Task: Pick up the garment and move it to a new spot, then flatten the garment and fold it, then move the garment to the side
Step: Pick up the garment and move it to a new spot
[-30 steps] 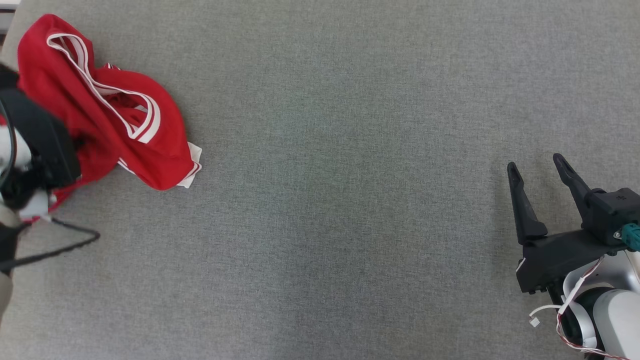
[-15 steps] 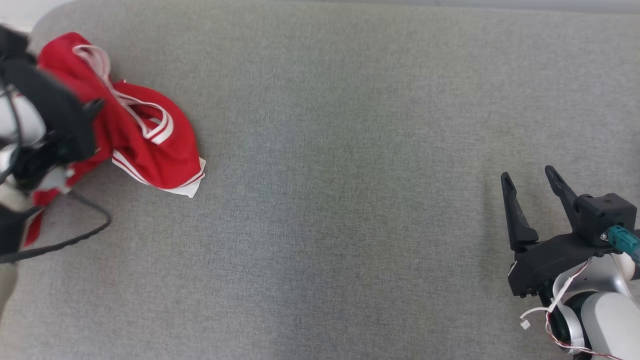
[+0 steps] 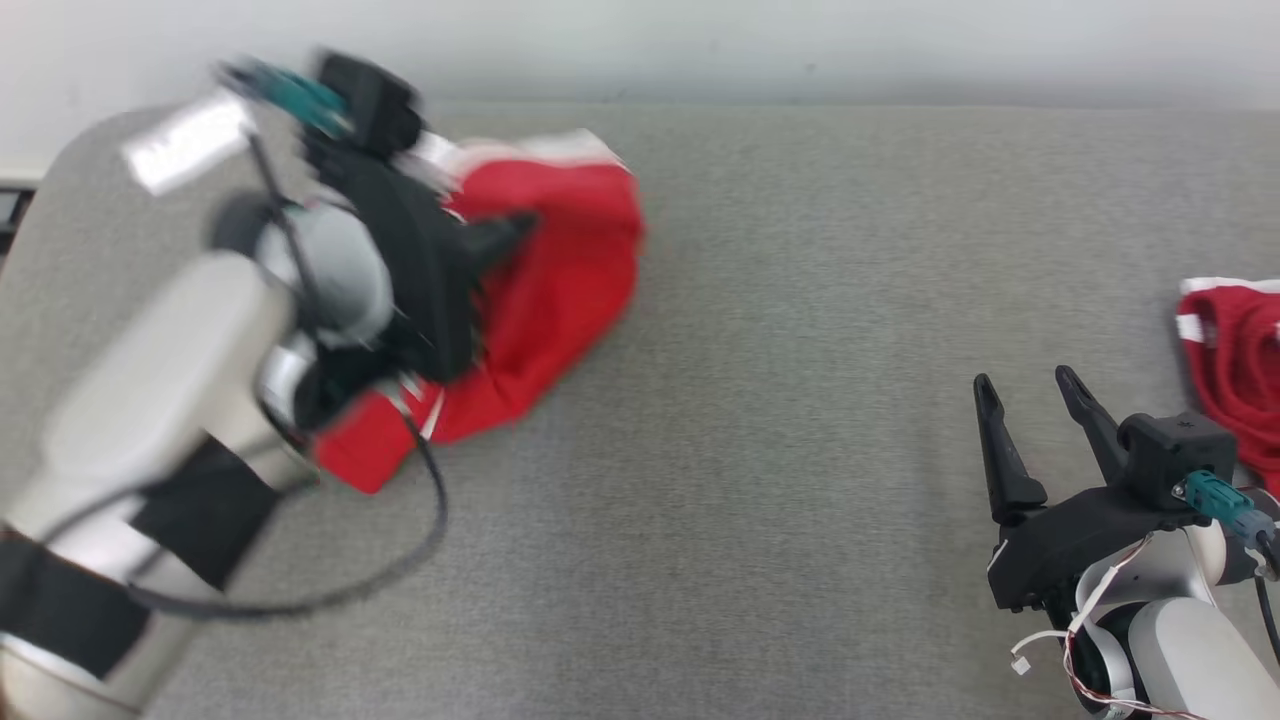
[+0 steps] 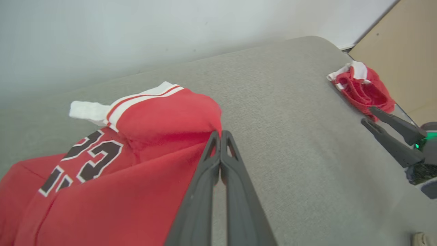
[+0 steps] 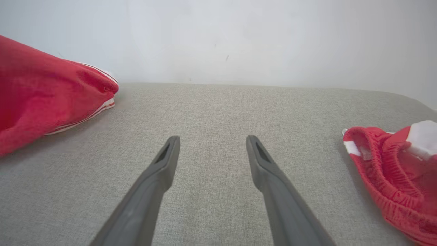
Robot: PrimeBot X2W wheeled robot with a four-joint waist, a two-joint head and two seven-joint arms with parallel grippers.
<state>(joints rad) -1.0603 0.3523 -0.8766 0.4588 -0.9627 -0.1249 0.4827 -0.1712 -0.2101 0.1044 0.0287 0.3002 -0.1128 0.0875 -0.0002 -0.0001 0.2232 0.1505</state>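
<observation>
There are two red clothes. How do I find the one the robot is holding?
Look at the big grey table, on its left side near the wall. There the left gripper pinches a red jersey. Unlike the small red shorts at the right edge, it is bigger and has dark numbers on it.

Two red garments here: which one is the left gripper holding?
The red jersey with black numbers, on the left; the left gripper is shut on its edge. The red shorts lie free beside the open right gripper.

Red shorts [image 3: 1235, 350] on the grey fabric surface [image 3: 780, 480], far right; white wall [image 3: 700, 50] behind.
</observation>
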